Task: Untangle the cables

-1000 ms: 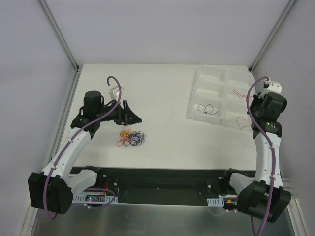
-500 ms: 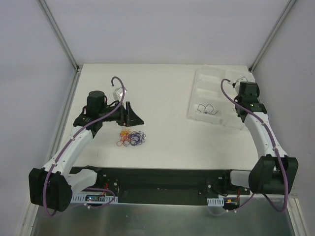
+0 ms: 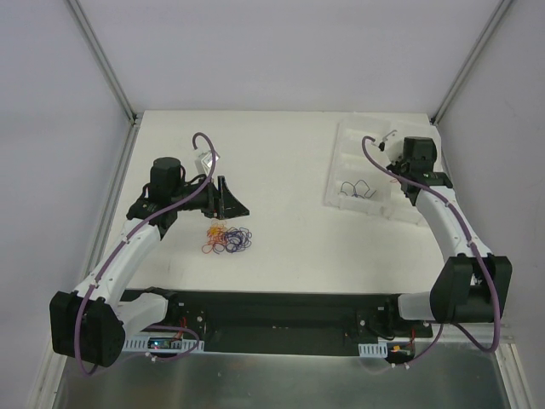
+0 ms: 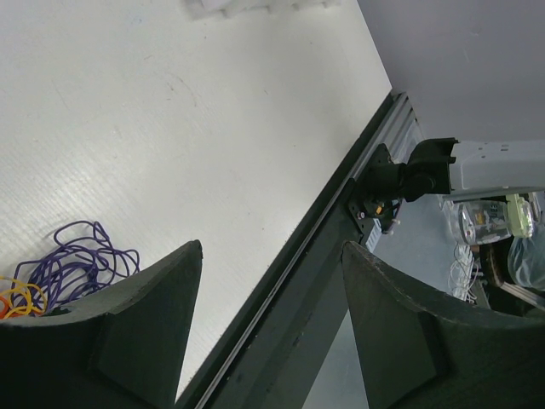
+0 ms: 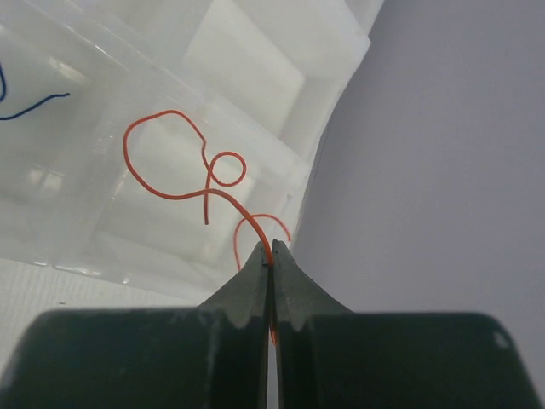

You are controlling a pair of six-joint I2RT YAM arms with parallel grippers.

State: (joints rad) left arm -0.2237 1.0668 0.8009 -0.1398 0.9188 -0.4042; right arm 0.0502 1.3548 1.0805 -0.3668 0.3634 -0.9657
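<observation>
The cables point(image 3: 228, 239) lie as a small knot of purple and orange wires on the white table. My left gripper point(image 3: 228, 201) is open just behind the knot, touching nothing. In the left wrist view its gripper point(image 4: 272, 249) is open, with purple loops point(image 4: 75, 260) and orange strands point(image 4: 20, 298) at lower left. My right gripper point(image 3: 407, 189) is over the right side of the white tray point(image 3: 366, 141). In the right wrist view this gripper point(image 5: 271, 249) is shut on an orange-red wire point(image 5: 170, 112), which curls out over a tray compartment.
A thin black wire point(image 3: 358, 189) lies in a near compartment of the tray; a dark blue strand point(image 5: 34, 104) shows at the left of the right wrist view. The table's front edge and black rail point(image 4: 324, 256) run across the left wrist view. A grey wall stands right of the tray.
My right arm has turned and shifted a little left over the tray's right compartments. My left arm has barely moved, and the knot has not moved.
</observation>
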